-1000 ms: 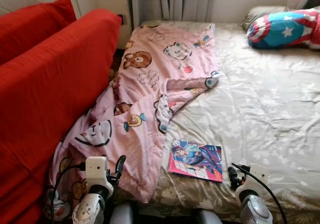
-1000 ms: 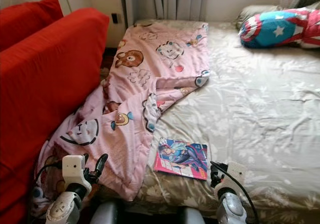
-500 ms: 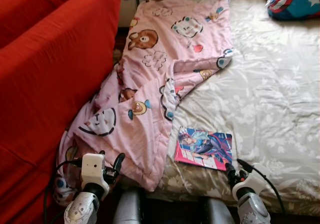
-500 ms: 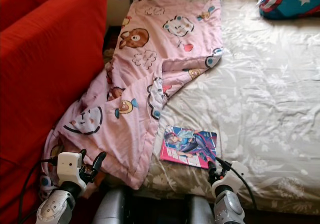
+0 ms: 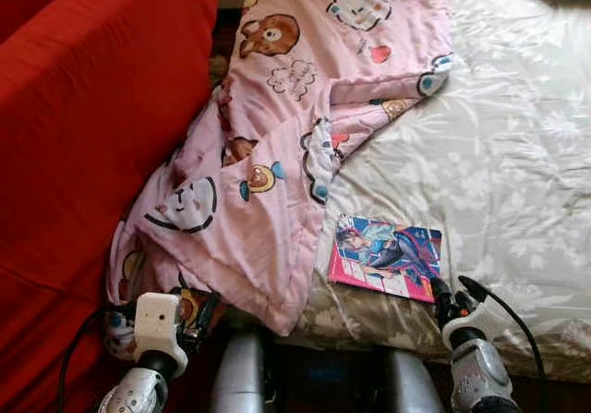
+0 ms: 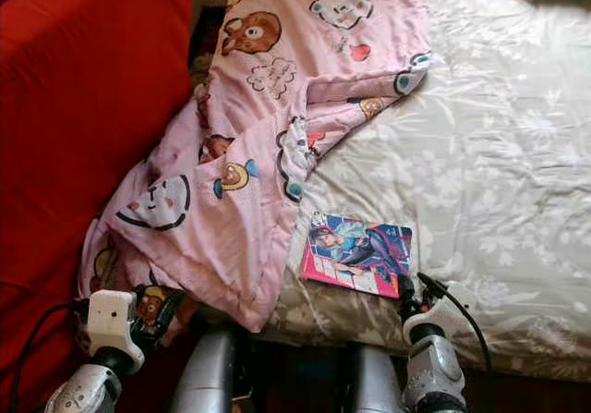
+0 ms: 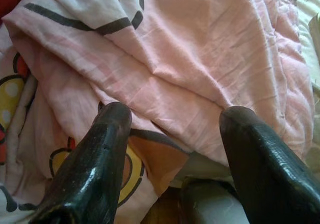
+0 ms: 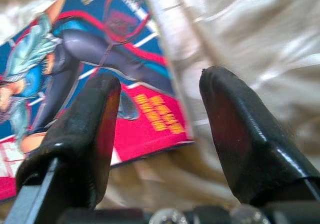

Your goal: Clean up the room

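A colourful comic book (image 5: 386, 257) lies flat near the foot edge of the bed (image 5: 517, 154), just beside a pink cartoon-print blanket (image 5: 305, 108) that spills off towards a red sofa (image 5: 83, 127). The right end effector (image 8: 160, 108) hovers with fingers spread, straddling the book's corner. The left end effector (image 7: 172, 119), likewise released, hangs over the blanket's drooping folds.

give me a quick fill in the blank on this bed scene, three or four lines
1. The pink blanket hangs off the bed beside the ____ sofa.
2. The comic book lies flat on the ____.
3. The right gripper, jaws open, sits at the ____'s corner.
4. The left gripper faces the blanket with its jaws ____.

Missing words: red; bed; comic book; open
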{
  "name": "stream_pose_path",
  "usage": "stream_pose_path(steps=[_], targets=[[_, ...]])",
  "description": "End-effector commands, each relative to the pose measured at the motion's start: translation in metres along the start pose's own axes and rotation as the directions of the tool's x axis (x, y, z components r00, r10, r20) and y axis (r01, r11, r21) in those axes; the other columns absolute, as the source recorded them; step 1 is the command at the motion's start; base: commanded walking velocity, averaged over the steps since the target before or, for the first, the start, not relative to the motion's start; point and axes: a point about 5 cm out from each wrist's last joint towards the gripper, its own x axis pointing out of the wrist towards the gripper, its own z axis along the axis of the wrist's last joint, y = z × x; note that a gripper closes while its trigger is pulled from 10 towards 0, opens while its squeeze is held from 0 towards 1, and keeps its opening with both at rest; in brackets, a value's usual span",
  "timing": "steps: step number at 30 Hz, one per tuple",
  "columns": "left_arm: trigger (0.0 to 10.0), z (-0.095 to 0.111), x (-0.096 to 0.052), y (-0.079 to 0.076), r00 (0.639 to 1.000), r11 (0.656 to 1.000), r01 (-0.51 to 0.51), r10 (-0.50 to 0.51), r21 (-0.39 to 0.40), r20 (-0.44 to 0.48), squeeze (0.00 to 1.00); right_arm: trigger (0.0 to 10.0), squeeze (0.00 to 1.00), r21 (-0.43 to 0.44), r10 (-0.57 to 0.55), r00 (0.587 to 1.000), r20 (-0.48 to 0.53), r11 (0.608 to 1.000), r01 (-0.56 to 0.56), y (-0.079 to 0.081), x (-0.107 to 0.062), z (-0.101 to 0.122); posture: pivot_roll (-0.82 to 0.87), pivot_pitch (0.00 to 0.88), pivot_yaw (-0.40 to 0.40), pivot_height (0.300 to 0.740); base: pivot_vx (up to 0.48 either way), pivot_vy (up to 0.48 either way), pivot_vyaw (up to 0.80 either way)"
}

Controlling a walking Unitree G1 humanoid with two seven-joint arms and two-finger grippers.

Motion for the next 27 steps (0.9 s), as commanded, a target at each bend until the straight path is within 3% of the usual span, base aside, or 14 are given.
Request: stream_pose_path(steps=[1, 2, 7, 8, 18, 20, 27], targets=[[10.0, -0.004, -0.006, 0.002, 0.999, 1.000, 0.006, -0.005, 0.019, -0.032, 0.00, 10.0, 0.75, 0.022, -0.011, 1.000, -0.028, 1.000, 0.011, -0.003, -0.004, -0.010, 0.19, 0.346, 0.095, 0.640, 0.000, 0.000, 0.00], [10.0, -0.003, -0.007, 0.001, 0.999, 1.000, 0.007, -0.007, 0.021, -0.033, 0.00, 10.0, 1.00, 0.019, -0.013, 1.000, -0.027, 1.000, 0.013, -0.002, -0.004, -0.010, 0.20, 0.346, 0.097, 0.640, 0.000, 0.000, 0.00], [10.0, -0.002, -0.009, 0.002, 0.999, 1.000, 0.009, -0.008, 0.027, -0.037, 0.00, 10.0, 1.00, 0.030, -0.003, 1.000, -0.025, 1.000, 0.004, 0.001, -0.003, -0.010, 0.20, 0.347, 0.097, 0.640, 0.000, 0.000, 0.00], [10.0, -0.002, -0.009, 0.002, 0.999, 1.000, 0.009, -0.008, 0.028, -0.039, 0.00, 10.0, 0.00, 0.022, 0.001, 1.000, -0.028, 1.000, -0.001, 0.002, -0.003, -0.010, 0.20, 0.349, 0.101, 0.640, 0.000, 0.000, 0.00], [10.0, 0.002, -0.014, 0.001, 0.999, 0.999, 0.013, -0.011, 0.046, -0.042, 0.00, 10.0, 0.00, 0.074, 0.019, 0.999, -0.031, 0.997, -0.017, 0.003, -0.003, -0.012, 0.22, 0.364, 0.109, 0.640, 0.000, 0.000, 0.00], [10.0, 0.004, -0.016, 0.001, 0.999, 0.998, 0.015, -0.013, 0.055, -0.043, 0.00, 10.0, 0.00, 0.147, 0.043, 0.999, -0.020, 0.988, -0.040, 0.007, -0.002, -0.012, 0.23, 0.371, 0.115, 0.640, 0.000, 0.000, 0.00], [10.0, 0.006, -0.020, 0.002, 0.999, 0.998, 0.018, -0.015, 0.067, -0.045, 0.00, 10.0, 0.00, 0.217, 0.016, 1.000, 0.025, 0.976, -0.021, 0.004, -0.001, -0.006, 0.24, 0.377, 0.120, 0.640, 0.000, 0.000, 0.00]])
